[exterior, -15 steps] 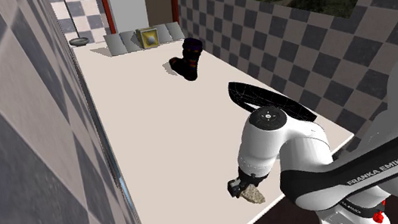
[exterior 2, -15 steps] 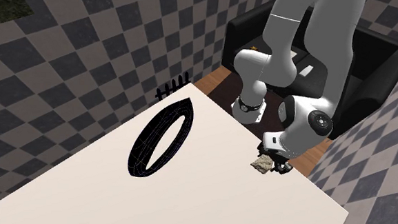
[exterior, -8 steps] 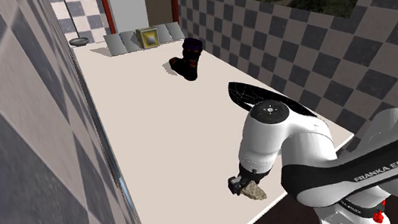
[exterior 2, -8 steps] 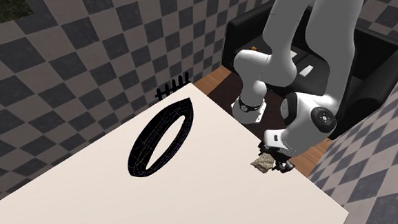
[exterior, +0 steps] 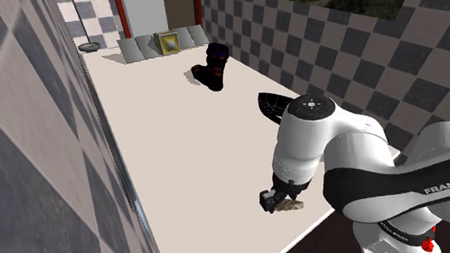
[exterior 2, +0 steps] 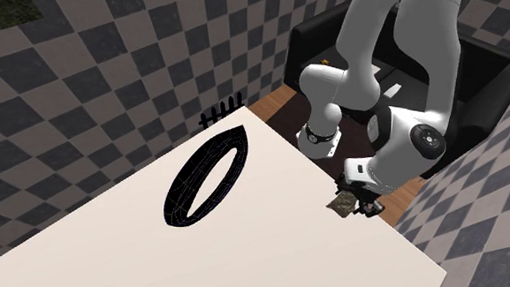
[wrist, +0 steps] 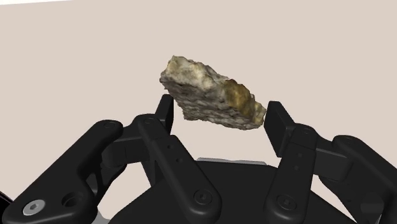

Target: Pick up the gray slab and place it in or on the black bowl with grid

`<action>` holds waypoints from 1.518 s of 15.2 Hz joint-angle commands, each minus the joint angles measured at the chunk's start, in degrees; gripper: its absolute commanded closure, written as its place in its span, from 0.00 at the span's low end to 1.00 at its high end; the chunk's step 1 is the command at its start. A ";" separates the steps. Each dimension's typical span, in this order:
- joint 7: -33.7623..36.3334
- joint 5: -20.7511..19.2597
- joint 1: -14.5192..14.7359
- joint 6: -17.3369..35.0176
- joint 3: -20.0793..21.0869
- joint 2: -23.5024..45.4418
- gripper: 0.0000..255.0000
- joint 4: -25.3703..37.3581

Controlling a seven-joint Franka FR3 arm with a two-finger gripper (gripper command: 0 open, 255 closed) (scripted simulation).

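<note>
**Pincer clamped on the rough slab near the counter's edge**

Shoulder view: The white arm (exterior: 329, 149) bends down over the near end of the pale counter (exterior: 173, 135), close to the edge nearest the stand. Its black pincer (exterior: 278, 202) sits low at that spot, with the slab (exterior: 290, 204), a rough grey-tan lump, in its grip. The black bowl (exterior: 271, 104) peeks out behind the arm's elbow joint, farther along the counter and apart from the slab. At the far end stands a dark boot-like object (exterior: 211, 67), and beyond it a small yellowish box (exterior: 168, 42) by the wall.

Second exterior view: The bowl (exterior 2: 178, 197) shows as a black wire-grid ring lying flat near the middle of the counter (exterior 2: 266, 245). The slab (exterior 2: 340, 203) is well apart from it, at the counter's edge toward this view's right, with the pincer (exterior 2: 352, 203) right against it. A black comb-like rack (exterior 2: 219, 113) stands past the counter's far edge.

Wrist view: The slab (wrist: 213, 100), grey with a yellow-brown patch, lies crosswise between the two fingers (wrist: 167, 114). One tip presses its pale end and the other meets its darker end, so the pincer (wrist: 221, 118) is pinching it. Plain counter (wrist: 76, 57) lies behind; the slab seems to be raised off it, though this angle does not settle that.
</note>
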 commanded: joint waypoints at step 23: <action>-4.79 -5.02 -0.54 -21.94 -10.01 -13.31 1.00 8.61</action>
